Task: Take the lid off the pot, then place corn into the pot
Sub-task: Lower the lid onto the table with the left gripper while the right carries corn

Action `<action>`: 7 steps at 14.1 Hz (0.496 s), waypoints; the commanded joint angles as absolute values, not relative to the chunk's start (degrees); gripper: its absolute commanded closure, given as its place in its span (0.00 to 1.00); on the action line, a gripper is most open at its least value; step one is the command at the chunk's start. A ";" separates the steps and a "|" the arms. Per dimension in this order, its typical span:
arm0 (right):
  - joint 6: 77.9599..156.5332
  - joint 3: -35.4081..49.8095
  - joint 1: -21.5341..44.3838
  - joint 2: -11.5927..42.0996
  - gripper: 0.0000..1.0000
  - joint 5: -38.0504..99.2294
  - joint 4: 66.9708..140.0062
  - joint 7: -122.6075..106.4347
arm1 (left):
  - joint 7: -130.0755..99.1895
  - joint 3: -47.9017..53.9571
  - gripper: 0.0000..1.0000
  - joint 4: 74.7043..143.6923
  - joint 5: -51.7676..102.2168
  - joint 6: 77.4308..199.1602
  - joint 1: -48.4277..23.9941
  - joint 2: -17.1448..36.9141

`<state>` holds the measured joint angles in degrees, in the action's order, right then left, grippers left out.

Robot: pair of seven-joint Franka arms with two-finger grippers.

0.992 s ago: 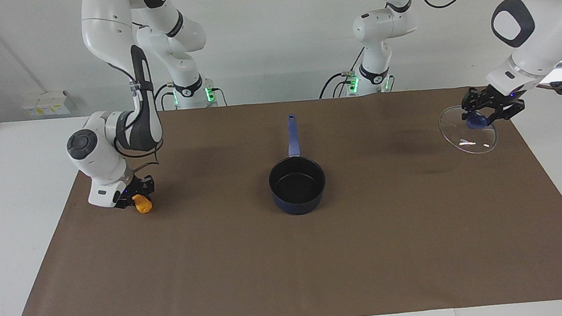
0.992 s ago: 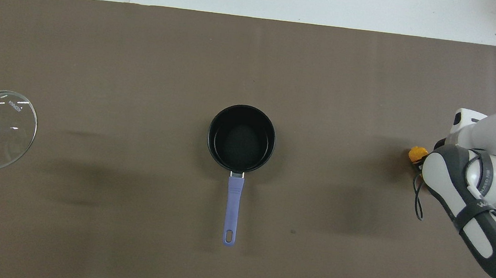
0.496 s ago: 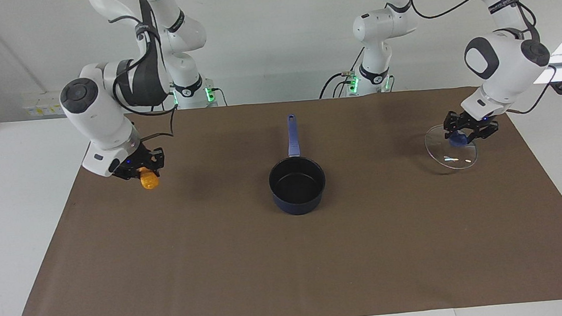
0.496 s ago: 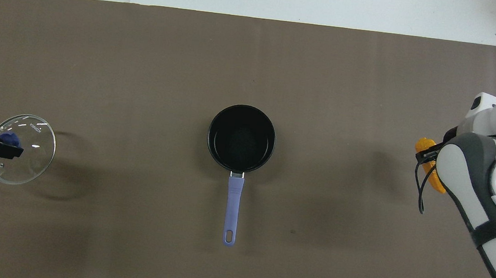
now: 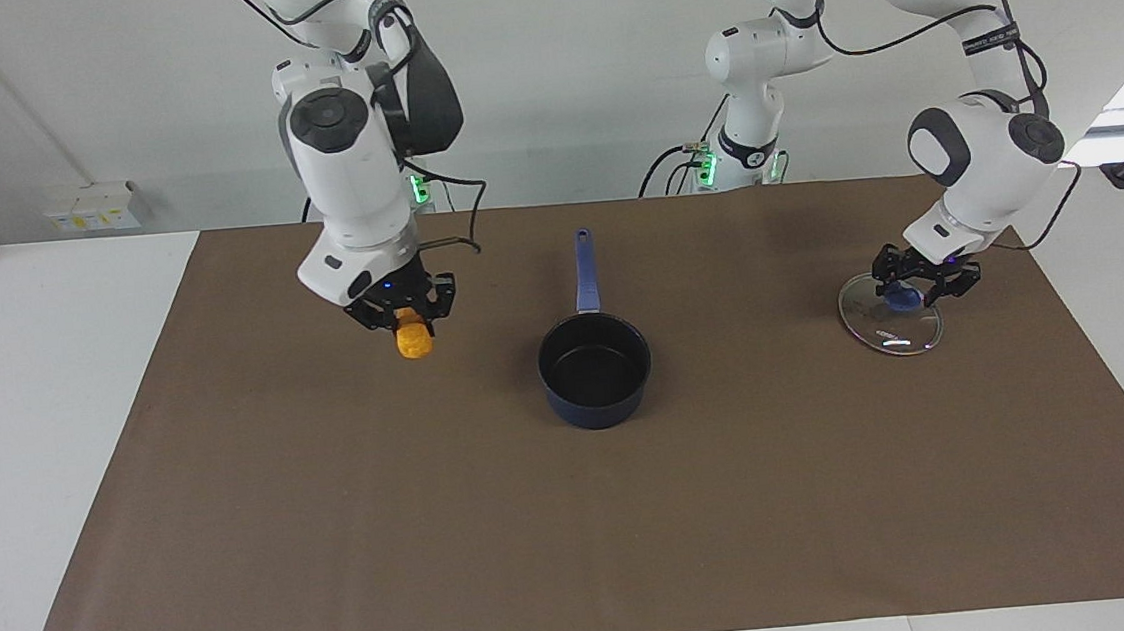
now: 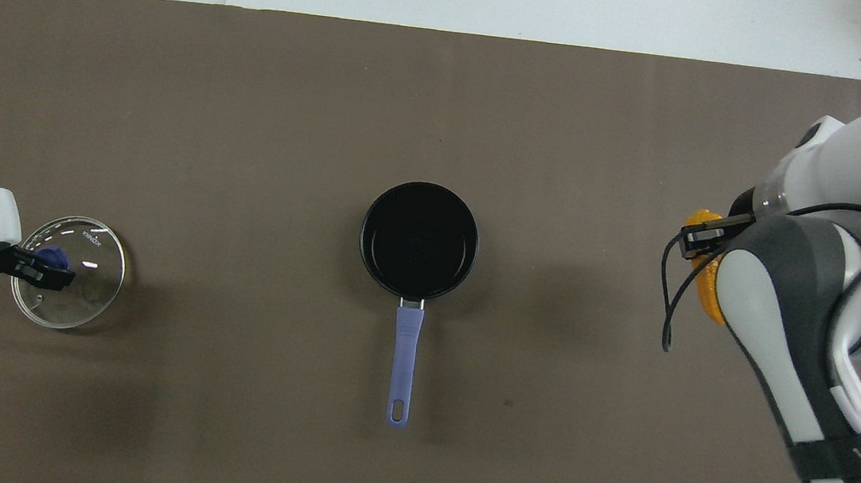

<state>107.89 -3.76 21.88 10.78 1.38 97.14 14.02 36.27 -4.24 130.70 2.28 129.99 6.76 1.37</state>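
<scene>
Two risks. Corn (image 5: 414, 341) pinched end-on in right gripper (image 5: 409, 319), well apart from pot (image 5: 595, 371): could slip out early. Cannot tell left gripper's (image 5: 923, 279) hold on lid (image 5: 897, 335); could drag it.

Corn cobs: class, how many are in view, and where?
1. The corn hangs in the right gripper, in the air over the mat, not yet over the pot. None seems hidden.

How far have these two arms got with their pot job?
Done: the lid is off the pot and down on the mat at the left arm's end, the left gripper at its knob. In hand: the right gripper holds the corn above the mat. Left: carry it over the pot and drop it in.
</scene>
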 commanded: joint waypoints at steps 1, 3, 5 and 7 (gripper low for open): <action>110.64 -3.96 25.56 15.63 1.00 3.60 92.83 21.07 | 36.31 -3.96 0.00 127.72 2.99 130.26 6.95 2.55; 111.00 -3.61 28.20 19.40 1.00 3.43 89.06 26.25 | 35.25 -3.87 0.00 124.91 3.25 130.17 6.42 2.46; 111.71 -2.38 29.96 24.50 1.00 4.56 83.17 32.14 | 31.75 -3.78 0.00 122.27 3.16 129.47 5.72 2.72; 114.07 -1.85 31.63 28.90 1.00 4.66 79.73 35.15 | 27.45 -3.78 0.00 119.28 3.25 127.98 3.96 2.90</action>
<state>113.04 -2.46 30.69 22.83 3.50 86.22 32.21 31.37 -3.47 122.90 2.40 129.89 5.97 1.80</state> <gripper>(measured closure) 0.595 0.000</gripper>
